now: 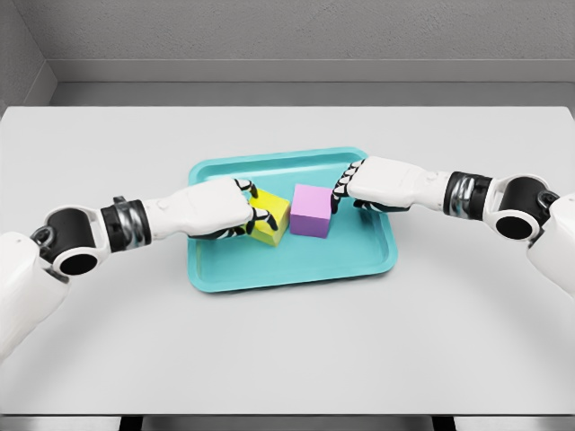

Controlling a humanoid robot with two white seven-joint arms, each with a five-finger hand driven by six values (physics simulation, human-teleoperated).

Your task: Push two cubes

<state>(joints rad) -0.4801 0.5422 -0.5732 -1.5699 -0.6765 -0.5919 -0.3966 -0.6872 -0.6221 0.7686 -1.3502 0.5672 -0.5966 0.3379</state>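
Observation:
A yellow cube (272,221) and a pink cube (312,210) sit side by side inside a teal tray (296,260), with a narrow gap between them. My left hand (243,211) reaches in from the left, its curled fingers pressed against the yellow cube's left side and partly covering it. From the right comes my right hand (346,190), fingers curled, fingertips touching the pink cube's upper right edge. Neither hand wraps around a cube.
The tray lies in the middle of a light grey table (287,350). A grey wall (287,36) rises behind the table's far edge.

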